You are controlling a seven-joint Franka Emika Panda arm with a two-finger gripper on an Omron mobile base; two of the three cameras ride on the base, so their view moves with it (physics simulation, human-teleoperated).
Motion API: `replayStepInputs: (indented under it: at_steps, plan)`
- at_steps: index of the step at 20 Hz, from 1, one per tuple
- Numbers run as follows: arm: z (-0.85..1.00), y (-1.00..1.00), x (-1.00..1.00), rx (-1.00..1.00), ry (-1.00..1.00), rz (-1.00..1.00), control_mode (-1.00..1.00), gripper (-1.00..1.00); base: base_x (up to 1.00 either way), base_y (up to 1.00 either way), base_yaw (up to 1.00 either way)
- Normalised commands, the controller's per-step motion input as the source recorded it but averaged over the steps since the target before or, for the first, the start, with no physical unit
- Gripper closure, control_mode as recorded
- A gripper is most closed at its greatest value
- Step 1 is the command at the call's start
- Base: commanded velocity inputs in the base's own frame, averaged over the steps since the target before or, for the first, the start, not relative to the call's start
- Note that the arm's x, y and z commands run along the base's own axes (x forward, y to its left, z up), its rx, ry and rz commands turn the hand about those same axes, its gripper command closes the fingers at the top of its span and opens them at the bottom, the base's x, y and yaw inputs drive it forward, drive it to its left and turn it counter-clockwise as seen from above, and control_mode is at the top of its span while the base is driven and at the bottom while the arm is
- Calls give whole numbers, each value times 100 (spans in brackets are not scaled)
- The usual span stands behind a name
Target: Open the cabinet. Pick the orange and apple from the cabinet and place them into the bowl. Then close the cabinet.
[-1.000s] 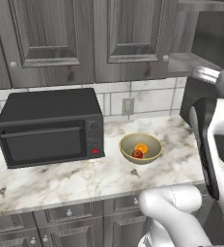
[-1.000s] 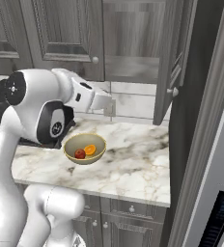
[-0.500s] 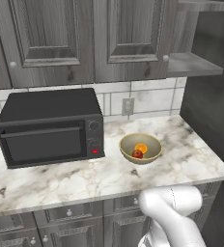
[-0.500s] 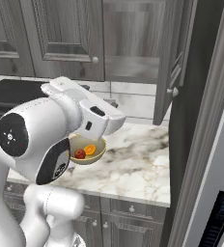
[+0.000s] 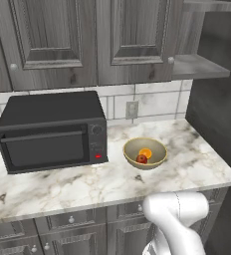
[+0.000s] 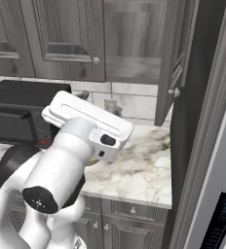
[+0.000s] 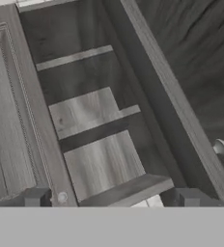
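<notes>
**Fruit in bowl; cabinet door ajar; claw spread and empty**

Surface: white-and-grey marbled counter (image 5: 87,184) against a pale tiled wall with one outlet (image 5: 132,108). A black microwave (image 5: 50,130) sits on the left part. The bowl (image 5: 145,152) stands just right of it, near the counter's middle, apart from the microwave. Inside the bowl the orange (image 5: 146,153) and the dark red apple (image 5: 142,159) lie touching, the apple nearer the front rim.

Room: the cabinet (image 5: 132,40) hangs above the counter. Its right door (image 6: 176,61) is swung outward, edge-on in the right base view, baring the lighter grey shelf (image 5: 197,65). A tall dark panel (image 5: 217,114) walls off the counter's right end.

Open room: bare marble in front of and to the right of the bowl; the swung door overhangs the counter's right end.

Gripper (image 7: 114,200): fingertips (image 7: 36,198) set wide apart, nothing between them, pointed at the cabinet's open shelving, a round knob (image 7: 221,147) off to one side.
</notes>
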Motion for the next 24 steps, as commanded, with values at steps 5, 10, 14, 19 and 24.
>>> replayStepInputs:
  at_steps: [5,10,14,19,24]
  plan:
    - [0,-37,-8,1,-8,0,-100,-100,0,0,0]
    - [0,-78,-6,7,-7,-2,-100,-100,0,0,0]
    - [-5,-67,18,8,-5,2,-100,-100,0,0,0]
    - [-11,-37,38,4,0,9,-100,-100,0,0,0]
    - [-10,-31,38,3,0,10,-100,-100,0,0,0]
